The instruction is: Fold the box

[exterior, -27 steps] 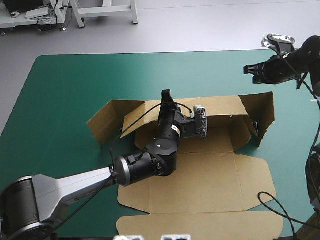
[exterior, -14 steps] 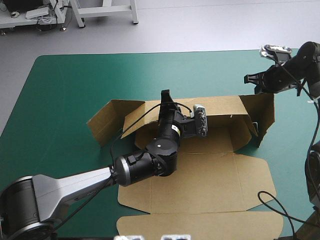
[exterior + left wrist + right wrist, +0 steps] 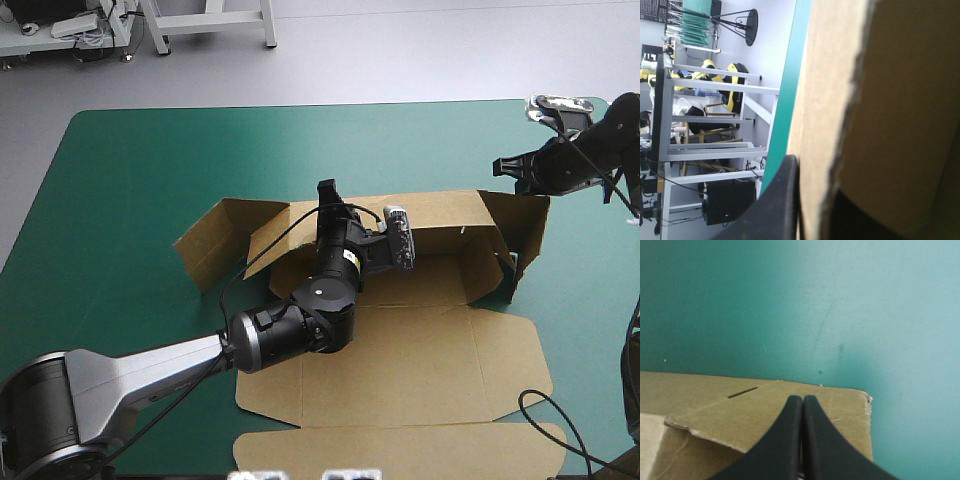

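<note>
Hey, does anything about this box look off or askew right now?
The box looks lopsided: its left end flap splays outward past the back wall, while the right end flap stands upright at that end. Board edges look rough, but nothing seems torn.

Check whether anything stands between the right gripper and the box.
Nothing visible does. The right gripper, fingers shut, hangs at the far corner of the raised right end flap of the box, with bare teal-green cover beyond. Contact is unclear.
</note>
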Robot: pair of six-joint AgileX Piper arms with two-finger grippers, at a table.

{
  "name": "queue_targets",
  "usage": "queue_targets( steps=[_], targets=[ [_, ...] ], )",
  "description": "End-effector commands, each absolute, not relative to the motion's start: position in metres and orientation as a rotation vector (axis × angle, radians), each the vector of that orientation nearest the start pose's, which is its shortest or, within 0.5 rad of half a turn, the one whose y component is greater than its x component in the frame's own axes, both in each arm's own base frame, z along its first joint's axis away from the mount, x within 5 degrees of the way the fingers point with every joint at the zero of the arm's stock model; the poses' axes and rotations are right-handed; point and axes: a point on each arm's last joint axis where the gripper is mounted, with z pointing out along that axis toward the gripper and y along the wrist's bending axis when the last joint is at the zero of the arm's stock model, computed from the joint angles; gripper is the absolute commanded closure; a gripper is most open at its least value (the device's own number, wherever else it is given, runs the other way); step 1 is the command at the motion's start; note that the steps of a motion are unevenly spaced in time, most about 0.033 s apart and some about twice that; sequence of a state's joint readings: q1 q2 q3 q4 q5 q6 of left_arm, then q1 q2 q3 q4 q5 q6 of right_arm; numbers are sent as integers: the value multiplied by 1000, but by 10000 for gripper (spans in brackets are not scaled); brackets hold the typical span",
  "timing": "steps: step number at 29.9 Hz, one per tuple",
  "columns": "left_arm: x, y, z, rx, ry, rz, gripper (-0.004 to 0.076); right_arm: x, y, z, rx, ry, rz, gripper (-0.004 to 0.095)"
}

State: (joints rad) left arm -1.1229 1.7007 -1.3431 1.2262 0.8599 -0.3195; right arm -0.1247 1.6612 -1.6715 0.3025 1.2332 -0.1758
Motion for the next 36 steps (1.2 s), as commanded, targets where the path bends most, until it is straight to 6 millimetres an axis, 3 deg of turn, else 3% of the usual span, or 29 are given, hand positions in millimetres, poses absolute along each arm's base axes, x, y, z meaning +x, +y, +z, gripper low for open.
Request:
queue_targets(
  steps=[1,10,27,36],
  targets=[
    [214,-304,335,1302,1533,591,733,332,-17,379,-29,2635,325,926],
    [214,-304,335,1305,1539,587,733,311,-14,355,-96,2717,340,926],
    [216,-303,336,1206,1591,540,733,304,-15,361,-119,2700,297,926],
    [233,-289,337,1060,1686,513,733,300,-15,367,-126,2684,282,926]
  ],
)
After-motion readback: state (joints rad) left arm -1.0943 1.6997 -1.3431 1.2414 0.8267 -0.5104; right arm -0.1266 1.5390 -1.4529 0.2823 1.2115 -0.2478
